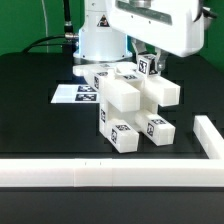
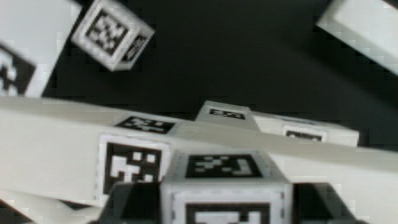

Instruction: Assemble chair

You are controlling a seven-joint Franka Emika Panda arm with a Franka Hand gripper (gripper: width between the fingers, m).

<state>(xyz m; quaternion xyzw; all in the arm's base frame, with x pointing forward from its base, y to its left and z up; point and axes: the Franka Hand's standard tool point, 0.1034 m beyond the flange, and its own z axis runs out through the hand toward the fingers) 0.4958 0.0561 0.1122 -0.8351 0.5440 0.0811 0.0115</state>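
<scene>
Exterior view, table (image 1: 30, 130): black, with a white rail (image 1: 60, 172) along its near edge.
Chair (image 1: 135, 110): half-built, standing mid-table, right of the marker board (image 1: 75, 95).
Gripper (image 1: 148, 66): directly above the chair, jaws narrow, clamped on its topmost tagged block (image 2: 222, 190).
Axis: the block seems upright under the tool, so the next move probably turns it in place.

Partly assembled chair (image 1: 125, 100) stands midway on the table (image 1: 30, 125). The marker board (image 1: 68, 95) lies behind it, toward the exterior view's left. A border rail (image 1: 90, 173) runs before it and along the exterior view's right.
</scene>
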